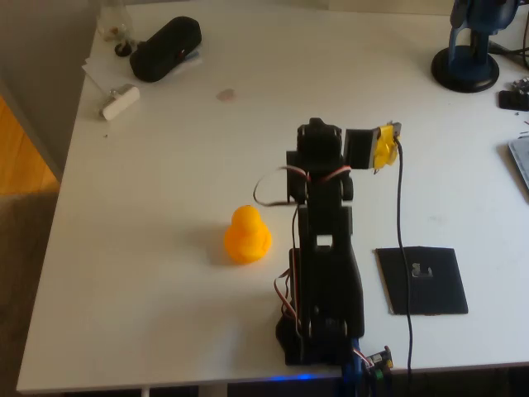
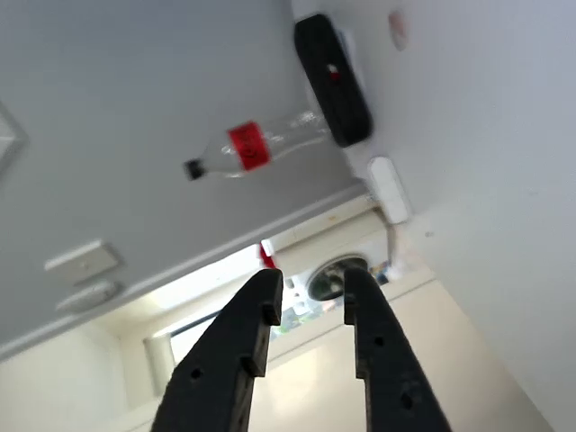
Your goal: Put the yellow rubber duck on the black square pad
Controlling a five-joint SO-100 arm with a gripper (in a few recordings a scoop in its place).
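Observation:
The yellow rubber duck (image 1: 247, 236) stands upright on the white table, left of the black arm (image 1: 324, 248). The black square pad (image 1: 421, 279), with a small pale mark at its centre, lies flat to the right of the arm near the table's front edge. The arm reaches forward between the two, touching neither. In the wrist view, which lies on its side, my gripper (image 2: 310, 292) is open a little, with nothing between its black fingers (image 2: 256, 324). It is raised off the table and points toward the far left corner.
A black oblong pouch (image 1: 165, 48) (image 2: 333, 81), a clear bottle with a red label (image 2: 247, 148) and a small white object (image 1: 120, 102) sit at the far left corner. A blue stand (image 1: 467, 58) is at the far right. A cable (image 1: 402, 248) runs over the pad's left side.

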